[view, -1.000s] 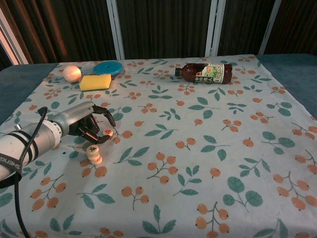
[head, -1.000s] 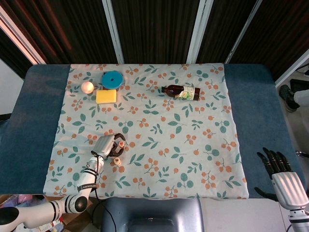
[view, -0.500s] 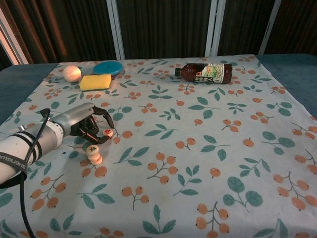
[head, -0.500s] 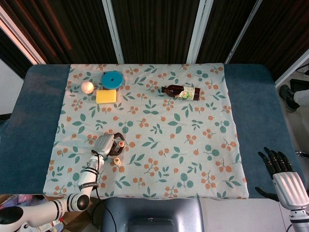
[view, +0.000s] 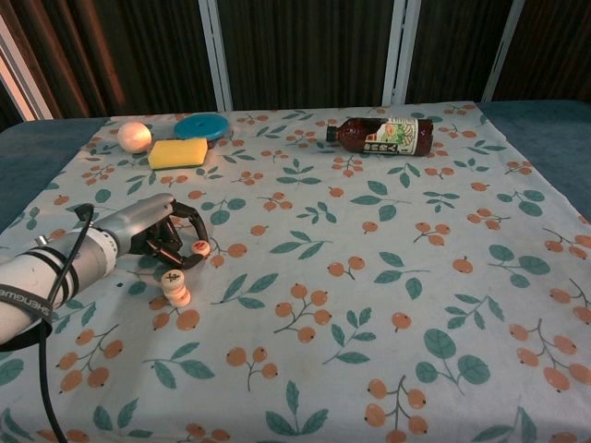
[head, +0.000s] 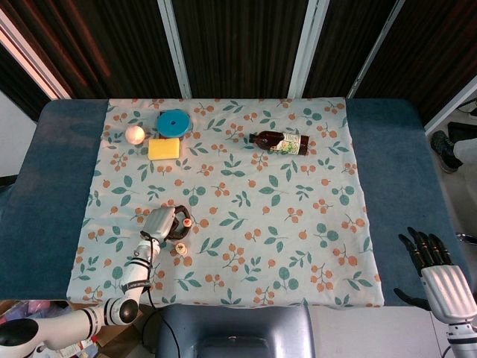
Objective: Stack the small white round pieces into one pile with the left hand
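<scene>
My left hand [head: 165, 224] rests low on the floral cloth at the front left, also seen in the chest view [view: 155, 233]. Its dark fingers curl around one small white round piece [view: 200, 246] with a red mark, pinched at the fingertips just above the cloth [head: 185, 222]. A short pile of white round pieces [view: 175, 287] stands a little nearer the front edge, right beside the hand but apart from it [head: 180, 250]. My right hand [head: 431, 262] hangs off the table at the front right, fingers spread and holding nothing.
At the back left lie a yellow sponge [head: 164, 148], a blue round lid [head: 172, 121] and a pale ball [head: 135, 134]. A brown bottle [head: 280, 142] lies on its side at the back middle. The flowered cloth [head: 298, 239] covers the table.
My left forearm has barely moved and the fingers have curled closer around the single piece. The pile and the right hand have not moved.
</scene>
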Tool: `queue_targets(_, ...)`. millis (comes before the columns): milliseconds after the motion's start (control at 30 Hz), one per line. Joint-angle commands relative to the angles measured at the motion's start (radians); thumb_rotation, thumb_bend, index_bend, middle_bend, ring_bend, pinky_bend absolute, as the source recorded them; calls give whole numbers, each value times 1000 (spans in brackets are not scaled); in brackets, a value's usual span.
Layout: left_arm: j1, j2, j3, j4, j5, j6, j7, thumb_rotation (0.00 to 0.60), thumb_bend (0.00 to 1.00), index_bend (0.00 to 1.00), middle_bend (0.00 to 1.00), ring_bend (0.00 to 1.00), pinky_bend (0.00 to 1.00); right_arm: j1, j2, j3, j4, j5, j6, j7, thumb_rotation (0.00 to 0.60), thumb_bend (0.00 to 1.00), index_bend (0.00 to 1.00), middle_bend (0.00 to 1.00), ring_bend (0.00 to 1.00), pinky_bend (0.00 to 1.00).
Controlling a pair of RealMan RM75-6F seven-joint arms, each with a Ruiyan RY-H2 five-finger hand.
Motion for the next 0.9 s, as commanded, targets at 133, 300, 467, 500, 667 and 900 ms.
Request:
queue_targets(133, 3, 5, 0, -5, 4, 0, -4, 600, 371, 502, 1000, 1000, 1000, 0, -1, 0, 0, 0, 0, -1, 600, 70, 0, 0, 0, 0)
queue_targets(300, 8, 19, -4, -34, 22, 16, -15, 600, 367, 518, 1000, 1000, 1000, 2, -1, -1, -1, -1, -4, -4, 600, 70, 0, 0, 0, 0)
queue_targets(467, 26, 70, -26, -141, 57, 60, -57, 600, 373, 524, 1000, 1000, 1000, 3, -2, -2, 0, -2, -7, -7, 600, 70, 0, 0, 0, 0)
queue_targets(500, 32, 91, -28, -177, 62, 65, -65, 600, 372, 525, 1000, 1000, 1000, 3, -1, -2, 0, -4, -7, -7, 600, 70, 0, 0, 0, 0)
queue_targets(667, 68, 191, -25, -346, 74, 73, -100, 600, 372, 526, 1000, 1000, 1000, 3, -2, -5, 0, -9, -6, -9, 600, 70, 0, 0, 0, 0)
queue_targets(900, 120, 269, 52, -488, 145, 135, -55, 600, 372, 517, 1000, 1000, 1000, 4, -4, -10, -1, -21, -7, -9, 600, 70, 0, 0, 0, 0)
